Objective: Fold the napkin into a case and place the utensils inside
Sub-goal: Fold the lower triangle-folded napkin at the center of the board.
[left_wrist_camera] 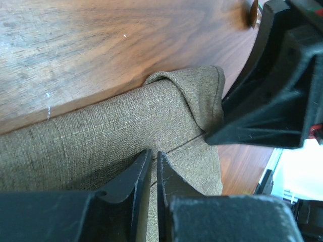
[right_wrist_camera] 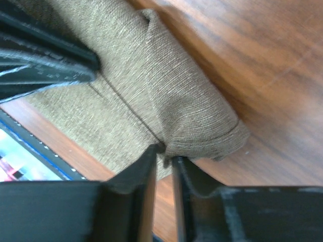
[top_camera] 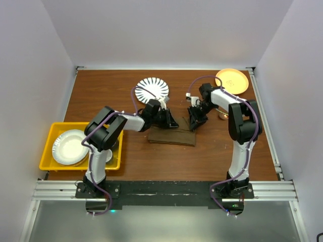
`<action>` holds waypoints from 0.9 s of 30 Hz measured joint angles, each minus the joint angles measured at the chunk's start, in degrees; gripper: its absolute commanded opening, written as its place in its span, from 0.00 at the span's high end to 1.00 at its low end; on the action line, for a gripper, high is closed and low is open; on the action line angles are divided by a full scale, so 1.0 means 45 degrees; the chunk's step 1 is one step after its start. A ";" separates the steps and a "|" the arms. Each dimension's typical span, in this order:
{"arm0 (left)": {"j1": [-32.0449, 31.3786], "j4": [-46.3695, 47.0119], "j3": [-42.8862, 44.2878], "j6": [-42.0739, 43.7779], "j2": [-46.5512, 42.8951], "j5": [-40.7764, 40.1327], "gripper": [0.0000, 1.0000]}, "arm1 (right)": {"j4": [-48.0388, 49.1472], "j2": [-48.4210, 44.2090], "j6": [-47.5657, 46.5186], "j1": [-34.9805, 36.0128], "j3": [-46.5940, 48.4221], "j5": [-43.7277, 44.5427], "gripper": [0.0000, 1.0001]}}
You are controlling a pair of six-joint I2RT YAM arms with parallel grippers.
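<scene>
The napkin (top_camera: 171, 136) is lying folded into a long, low band at the middle of the bench (top_camera: 101, 96), running left to right between the two arms. The left fingers (top_camera: 164, 120) are reaching down onto its far edge, left of the middle. The right fingers (top_camera: 196, 122) are meeting its far right corner, so the cloth is lying between them.

In the left wrist view, the left fingers (left_wrist_camera: 133, 181) are clenched to a thin slit. They are nipping the olive cloth at a seam where one layer is lying over another. A rolled fold is rising just beyond their tips and ending in a tucked corner.

In the right wrist view, the right fingers (right_wrist_camera: 136, 176) are opening to a narrow gap, letting go of the napkin at the edge of a puffed fold, with bare wood beside it.

A striped plate (top_camera: 152, 89) is sitting beyond the napkin. An orange plate (top_camera: 232, 80) is resting at the far right corner, and a yellow tray (top_camera: 46, 148) is holding white plates (top_camera: 68, 147) at the near left.
</scene>
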 measured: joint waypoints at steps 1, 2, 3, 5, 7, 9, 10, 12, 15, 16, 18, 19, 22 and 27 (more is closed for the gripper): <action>0.0000 0.0039 -0.0005 -0.0034 0.0000 -0.0053 0.86 | 0.0005 -0.0058 0.0092 0.0000 -0.0019 -0.0029 0.64; -0.0005 0.0049 -0.0015 -0.0049 0.0000 -0.0097 0.87 | 0.0000 -0.0121 0.0204 -0.0005 -0.0024 -0.0053 0.58; -0.0015 0.0102 -0.0039 -0.0058 0.0000 -0.0121 0.87 | 0.0010 -0.0185 0.0306 -0.0019 -0.0039 -0.0058 0.57; -0.0010 0.0248 -0.0131 -0.0097 0.0000 -0.0146 0.87 | 0.0024 -0.0291 0.0573 -0.0073 -0.0049 -0.0068 0.56; -0.0010 0.0393 -0.0204 -0.0102 0.0000 -0.0151 0.87 | 0.0097 -0.0325 0.0850 -0.0175 -0.0049 -0.0087 0.57; -0.0010 0.0481 -0.0243 -0.0102 0.0000 -0.0151 0.87 | 0.0185 -0.0325 0.1132 -0.0330 -0.0049 -0.0083 0.56; -0.0010 0.0491 -0.0248 -0.0097 0.0000 -0.0151 0.88 | 0.0219 -0.0325 0.1273 -0.0423 -0.0049 -0.0083 0.57; -0.0010 0.0520 -0.0262 -0.0097 0.0000 -0.0151 0.88 | 0.0277 -0.0325 0.1477 -0.0622 -0.0044 -0.0078 0.57; -0.0010 0.0554 -0.0282 -0.0097 0.0000 -0.0151 0.89 | 0.0393 -0.0325 0.1768 -0.0908 -0.0044 -0.0073 0.61; -0.0010 0.0588 -0.0301 -0.0097 0.0000 -0.0151 0.89 | 0.0437 -0.0325 0.1860 -0.0976 -0.0044 -0.0073 0.64; -0.0010 0.0641 -0.0330 -0.0097 0.0000 -0.0151 0.89 | 0.0529 -0.0325 0.2074 -0.1078 -0.0044 -0.0107 0.69; -0.0010 0.0670 -0.0340 -0.0097 0.0000 -0.0151 0.89 | 0.0578 -0.0325 0.2176 -0.1093 -0.0044 -0.0141 0.70; -0.0010 0.0695 -0.0350 -0.0097 0.0000 -0.0151 0.90 | 0.0709 -0.0325 0.2482 -0.1098 -0.0044 -0.0505 0.71; -0.0010 0.0719 -0.0374 -0.0092 0.0000 -0.0155 0.90 | 0.0933 -0.0325 0.2880 -0.1073 -0.0117 -0.1054 0.82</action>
